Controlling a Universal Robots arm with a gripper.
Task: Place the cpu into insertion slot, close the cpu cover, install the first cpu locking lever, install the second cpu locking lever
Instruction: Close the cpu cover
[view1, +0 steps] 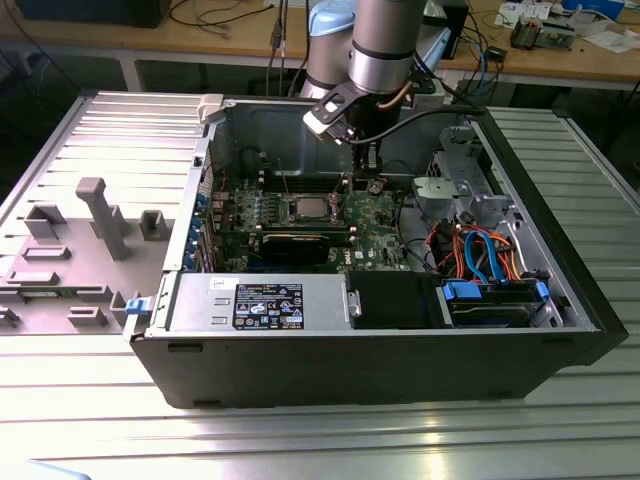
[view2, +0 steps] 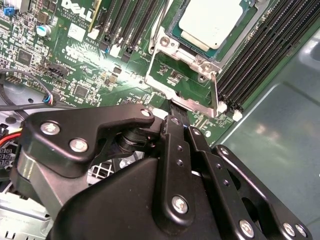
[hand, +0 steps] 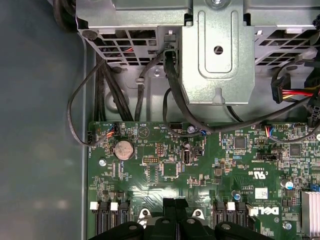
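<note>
Inside the open computer case (view1: 380, 370), the green motherboard (view1: 375, 215) is seen lying flat. On it the insertion slot (view2: 200, 106) is occupied by the cpu (view2: 215, 22), whose dull silver top is left bare by the open cpu cover (view2: 185, 55). Long black memory slots (view2: 265, 55) are ranged alongside. The arm (view1: 385, 40) is held upright over the board, and the gripper (view2: 175, 112) is poised just beside the slot's silver rim. Its fingers are pressed together, and nothing can be made out between them.
</note>
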